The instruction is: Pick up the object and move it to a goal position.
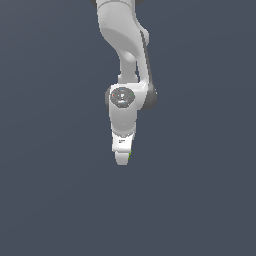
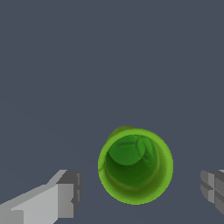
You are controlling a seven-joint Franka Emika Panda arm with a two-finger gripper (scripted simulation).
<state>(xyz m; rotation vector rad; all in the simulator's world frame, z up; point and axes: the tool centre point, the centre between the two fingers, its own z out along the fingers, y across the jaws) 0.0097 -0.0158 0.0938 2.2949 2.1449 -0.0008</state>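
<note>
The small bright green hollow cylinder (image 2: 135,165) is upright at gripper height against the plain dark grey-blue background (image 2: 87,65). Its open mouth faces straight up into the wrist camera, so its long axis runs vertically, and the darker green inner floor shows through the round rim. It sits between the two grey-tipped white fingers (image 2: 65,197) of the white robot gripper (image 2: 142,192). The jaws are spread wide, with a clear gap of bare background on each side of the cup, so neither pad touches it. The cup lies roughly midway between the fingers, apart from both.

In the exterior view the white jointed robot arm (image 1: 125,65) hangs down from above, and the gripper (image 1: 122,159) points down. The arm's body hides nearly all of the cup; only a thin green sliver (image 1: 129,157) shows at the exterior view's right edge of the fingertip. No other item lies near the cup, and the background around it is plain and unmarked.
</note>
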